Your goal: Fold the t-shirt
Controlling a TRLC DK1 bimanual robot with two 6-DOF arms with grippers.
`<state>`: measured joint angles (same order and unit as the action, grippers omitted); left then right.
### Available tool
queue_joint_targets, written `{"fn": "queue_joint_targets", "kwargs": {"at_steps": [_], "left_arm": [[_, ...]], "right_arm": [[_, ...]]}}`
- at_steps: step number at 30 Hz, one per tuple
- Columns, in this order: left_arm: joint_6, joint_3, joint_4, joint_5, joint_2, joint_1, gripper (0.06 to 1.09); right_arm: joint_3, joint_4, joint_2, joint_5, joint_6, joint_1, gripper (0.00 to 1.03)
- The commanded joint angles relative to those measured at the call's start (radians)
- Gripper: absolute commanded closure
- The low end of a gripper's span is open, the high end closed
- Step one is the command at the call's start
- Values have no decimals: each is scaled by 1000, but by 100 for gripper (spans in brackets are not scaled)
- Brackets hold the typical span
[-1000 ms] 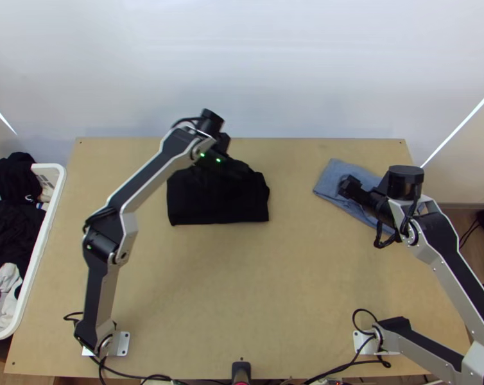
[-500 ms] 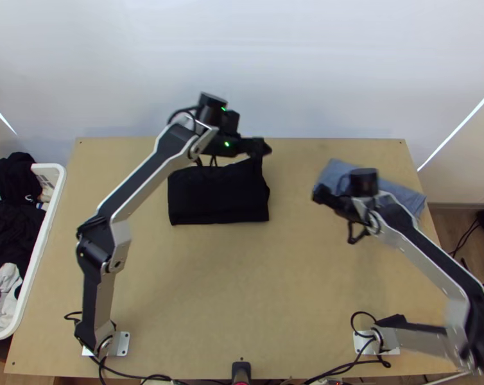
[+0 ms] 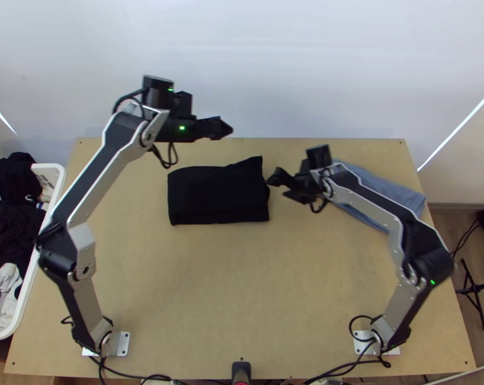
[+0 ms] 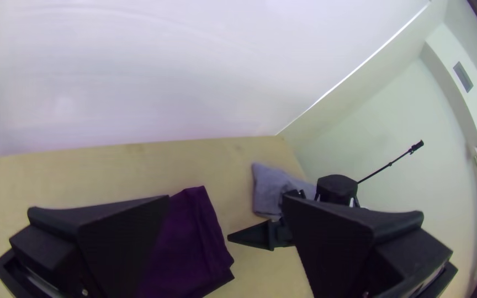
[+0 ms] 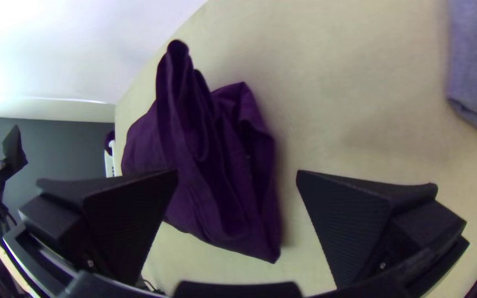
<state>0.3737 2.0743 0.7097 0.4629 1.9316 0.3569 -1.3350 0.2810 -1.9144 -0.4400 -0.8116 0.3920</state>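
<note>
Both end effectors have fingers apart. Left end effector (image 3: 228, 129) drawn off beyond folded black t-shirt (image 3: 216, 196), which lies on surface (image 3: 229, 289); right end effector (image 3: 277, 187) swung in near t-shirt's right edge. Right arm (image 3: 370, 208) hides part of blue cloth (image 3: 396, 192).

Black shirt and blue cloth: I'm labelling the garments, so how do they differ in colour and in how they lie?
The black shirt is dark, while the blue cloth is a lighter greyish blue. In the top view the black shirt's near edge runs almost level, whereas the blue cloth lies slanted. The black shirt has a raised, rumpled ridge; the blue cloth looks flatter. Both lie folded on the table.
</note>
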Motion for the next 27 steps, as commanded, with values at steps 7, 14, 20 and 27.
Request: {"fn": "queue_joint_targets", "kwargs": {"at_steps": [7,14,20,27], "left_arm": [[-22,-71,-6,0,-57,-68,10],[-29,-71,-9,0,-56,-79,10],[-32,-75,-10,-1,-56,-85,10],[-33,-77,-12,0,-51,-99,10]], "right_arm": [[-174,-5,-218,-154,-31,33,4],[-184,-3,-219,-152,2,24,4],[-176,30,-193,-94,37,19,4],[-138,84,-149,7,94,1,4]]}}
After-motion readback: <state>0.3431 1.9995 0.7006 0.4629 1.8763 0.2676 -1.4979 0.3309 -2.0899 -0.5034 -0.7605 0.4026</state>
